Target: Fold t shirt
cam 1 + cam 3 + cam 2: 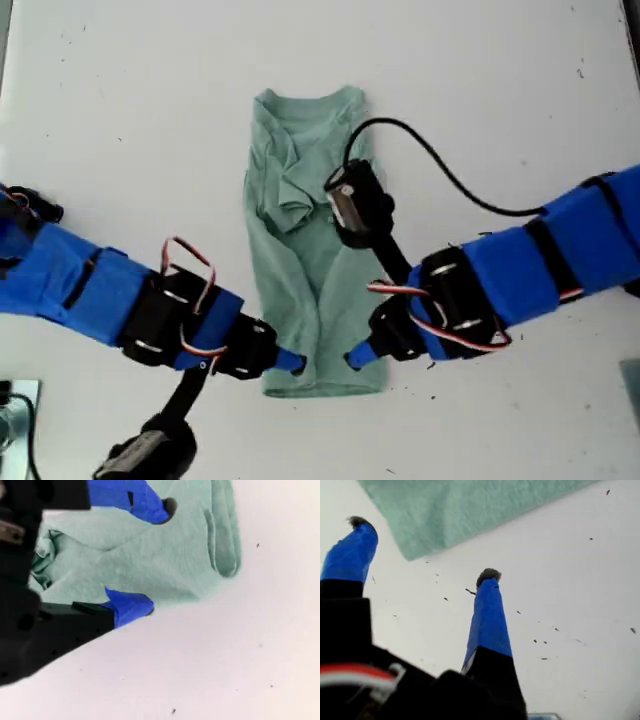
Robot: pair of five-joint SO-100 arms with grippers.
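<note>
The pale green t shirt lies lengthways on the white table, neckline toward the top of the exterior view, its sides folded inward into a narrow strip with rumpled cloth near the collar. My first gripper comes in from the exterior view's left and stands open at the shirt's lower corner; its blue fingertips are over bare table. My second gripper reaches in from the exterior view's right, open, near the bottom hem. One of its fingers is over the t shirt, the other at the cloth's edge.
A black camera module with a looping cable hangs above the shirt's middle. A metal clamp-like object sits at the exterior view's lower left corner. Dark specks dot the white table.
</note>
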